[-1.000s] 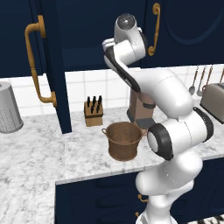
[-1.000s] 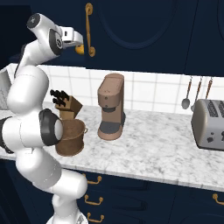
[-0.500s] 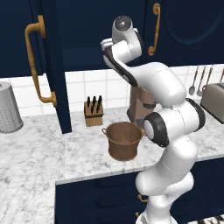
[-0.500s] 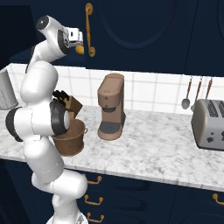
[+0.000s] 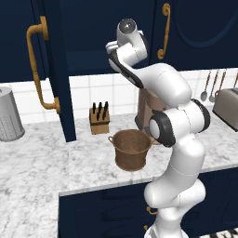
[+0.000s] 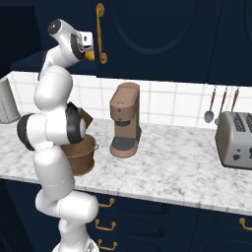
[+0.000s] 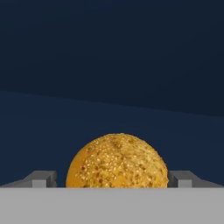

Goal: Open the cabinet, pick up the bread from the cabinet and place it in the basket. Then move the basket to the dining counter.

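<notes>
- left base view: the white arm rises from the lower right and folds up high, its wrist raised in front of the open cabinet [image 5: 93, 37]. the cabinet door [image 5: 58, 69] stands swung out edge-on, with its curved brass handle [image 5: 41, 69] facing left. the brown basket [image 5: 131, 148] sits on the marble worktop [image 5: 37, 162] below the arm, just in front of the knife block [image 5: 99, 120]. a grey perforated cylinder [image 5: 9, 115] stands at the far left and a toaster [image 5: 228, 108] at the far right.
- right base view: the gripper [image 6: 88, 51] is held high by the cabinet's lower edge, and the bread [image 6: 90, 56] shows as a small orange piece at its tip, well above the basket [image 6: 81, 156]. the basket is partly hidden behind the arm. a brown coffee machine [image 6: 125, 120] stands to the right of the basket, with hanging utensils [image 6: 216, 106] and the toaster [image 6: 236, 140] further right.
- hand view: the bread [image 7: 117, 162], round and seeded, sits squarely between the two fingertips [image 7: 41, 179], one on each side and still open around it, so the jaws are not yet grasping the bun. dark navy cabinet surface lies behind it.
</notes>
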